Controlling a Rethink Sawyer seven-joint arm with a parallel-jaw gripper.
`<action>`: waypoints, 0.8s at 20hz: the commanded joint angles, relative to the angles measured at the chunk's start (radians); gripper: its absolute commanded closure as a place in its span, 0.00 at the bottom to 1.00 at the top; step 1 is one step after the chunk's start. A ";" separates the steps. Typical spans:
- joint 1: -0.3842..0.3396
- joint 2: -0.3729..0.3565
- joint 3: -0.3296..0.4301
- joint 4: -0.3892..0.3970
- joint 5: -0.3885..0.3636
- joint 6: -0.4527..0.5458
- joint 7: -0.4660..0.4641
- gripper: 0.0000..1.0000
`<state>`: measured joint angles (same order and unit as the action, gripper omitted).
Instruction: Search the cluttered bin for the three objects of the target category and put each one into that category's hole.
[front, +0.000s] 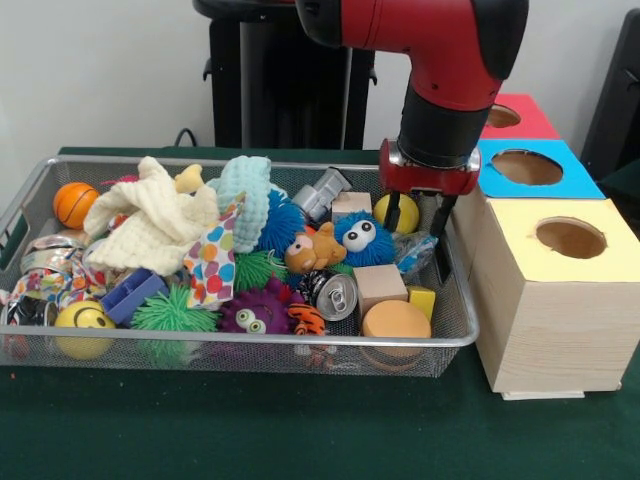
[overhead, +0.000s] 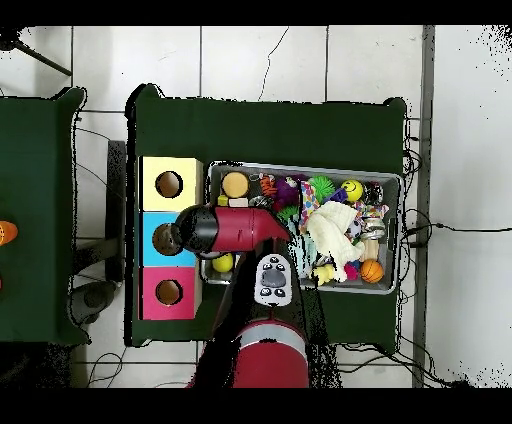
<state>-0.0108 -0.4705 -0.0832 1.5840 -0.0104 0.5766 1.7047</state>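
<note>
We see the claw (front: 418, 232) hanging inside the wire bin (front: 452, 340) at the end nearest the three boxes, its two dark fingers apart with nothing between them. It hovers just above a crinkled clear wrapper (front: 413, 250), beside the fuzzy blue ball with eyes (front: 363, 238) and in front of a yellow ball (front: 405, 212); we judge it is lowered there to pick something from this corner, though which category is wanted we cannot tell. The bin is packed: a wooden cube (front: 379, 286), a round wooden disc (front: 396, 320), a drink can (front: 337, 295), a purple spiky ball (front: 255, 311), a cream cloth (front: 150, 222) and an orange ball (front: 75, 203) at the end farthest from the boxes. The yellow box (front: 560, 290), blue box (front: 535, 170) and red box (front: 518, 117) stand in a row touching the bin's end, each with a round hole on top, presumably so drops are short. All holes look empty from the front. Everything rests on a dark green bench (front: 250, 430); from overhead, the floor (overhead: 300, 60) around it is pale tile with cables trailing.
</note>
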 joint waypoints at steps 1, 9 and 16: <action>-0.050 0.121 0.101 -0.026 0.003 -0.045 0.088 0.00; -0.053 0.259 0.089 -0.111 -0.018 -0.156 0.094 0.00; -0.037 0.238 0.071 -0.082 -0.022 -0.151 0.106 0.00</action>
<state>-0.0406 -0.3429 -0.0819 1.5174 -0.0099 0.4857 1.7047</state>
